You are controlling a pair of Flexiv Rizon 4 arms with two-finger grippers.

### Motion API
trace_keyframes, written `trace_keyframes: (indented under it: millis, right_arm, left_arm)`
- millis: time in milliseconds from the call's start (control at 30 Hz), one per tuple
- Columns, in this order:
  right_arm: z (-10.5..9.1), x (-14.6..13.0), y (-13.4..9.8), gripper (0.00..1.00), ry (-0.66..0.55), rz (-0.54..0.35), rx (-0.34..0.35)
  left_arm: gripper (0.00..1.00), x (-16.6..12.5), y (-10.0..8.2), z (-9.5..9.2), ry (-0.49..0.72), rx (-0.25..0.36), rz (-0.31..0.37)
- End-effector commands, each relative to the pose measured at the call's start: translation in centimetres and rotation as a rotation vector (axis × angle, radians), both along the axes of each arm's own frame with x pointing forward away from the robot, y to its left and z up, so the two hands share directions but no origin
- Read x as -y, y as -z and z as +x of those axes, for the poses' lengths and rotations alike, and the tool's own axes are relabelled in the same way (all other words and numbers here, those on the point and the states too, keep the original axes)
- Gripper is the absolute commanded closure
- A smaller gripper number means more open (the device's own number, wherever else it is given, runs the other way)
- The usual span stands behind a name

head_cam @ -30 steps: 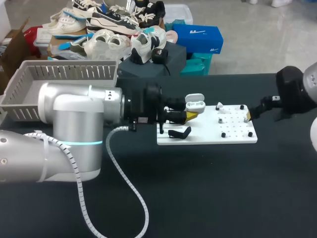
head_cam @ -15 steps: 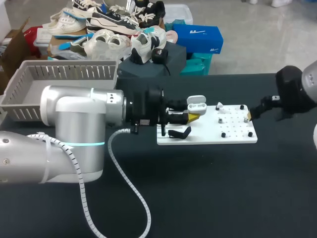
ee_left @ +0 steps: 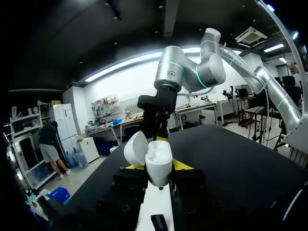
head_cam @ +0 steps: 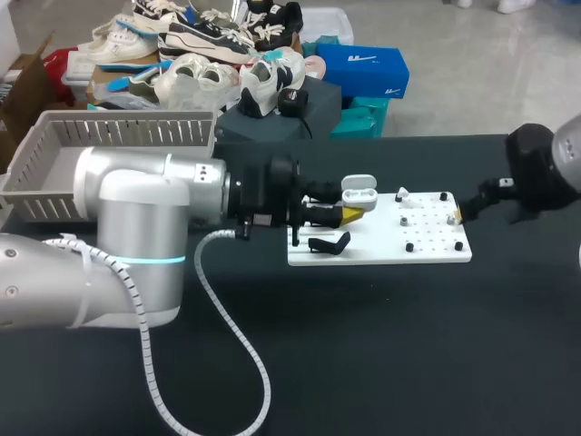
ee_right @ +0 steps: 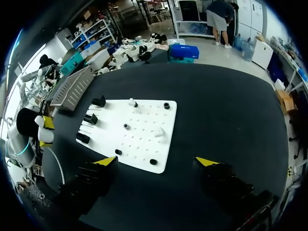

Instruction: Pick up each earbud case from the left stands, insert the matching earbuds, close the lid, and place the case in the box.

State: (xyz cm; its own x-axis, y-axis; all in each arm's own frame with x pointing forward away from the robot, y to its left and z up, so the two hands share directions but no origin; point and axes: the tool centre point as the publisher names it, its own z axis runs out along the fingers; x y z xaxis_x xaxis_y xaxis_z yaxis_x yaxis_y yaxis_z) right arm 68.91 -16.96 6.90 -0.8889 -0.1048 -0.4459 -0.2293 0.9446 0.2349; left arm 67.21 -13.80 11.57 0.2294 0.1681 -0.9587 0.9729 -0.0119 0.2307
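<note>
A white earbud case [head_cam: 359, 192] with its lid up sits between the yellow fingers of my left gripper [head_cam: 350, 214], over the left end of the white board [head_cam: 427, 252]. In the left wrist view the case [ee_left: 158, 162] is pinched from both sides, its lid [ee_left: 134, 147] tipped back. A white earbud [ee_right: 159, 131] lies on the board [ee_right: 144, 115], and another small white piece [head_cam: 403, 194] stands near its far edge. My right gripper [head_cam: 457, 215] is at the board's right end, and in its own view the right gripper [ee_right: 156, 161] is open over the near edge.
A black stand [head_cam: 329, 243] sits on the board's left part, and in the right wrist view three black stands [ee_right: 90, 118] line that end. Black pegs [head_cam: 409, 246] dot the board. A grey slatted basket [head_cam: 54, 150] stands at the table's back left.
Almost nothing. My right arm has drifted slightly to the right, and my left gripper keeps the case in the same place.
</note>
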Motion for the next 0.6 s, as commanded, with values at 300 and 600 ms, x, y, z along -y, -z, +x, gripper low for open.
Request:
trace_keyframes:
  millis: [300, 600]
  right_arm:
    - [2.5, 1.1, 1.2, 0.00, -0.050, -0.211, 0.045]
    - [4.5, 1.0, 2.0, 0.00, -0.140, -0.255, 0.020]
  left_arm:
    - [1.00, 0.0, 0.1, 0.2, 0.006, -0.001, 0.001]
    - [1.00, 0.0, 0.1, 0.2, 0.006, -0.001, 0.001]
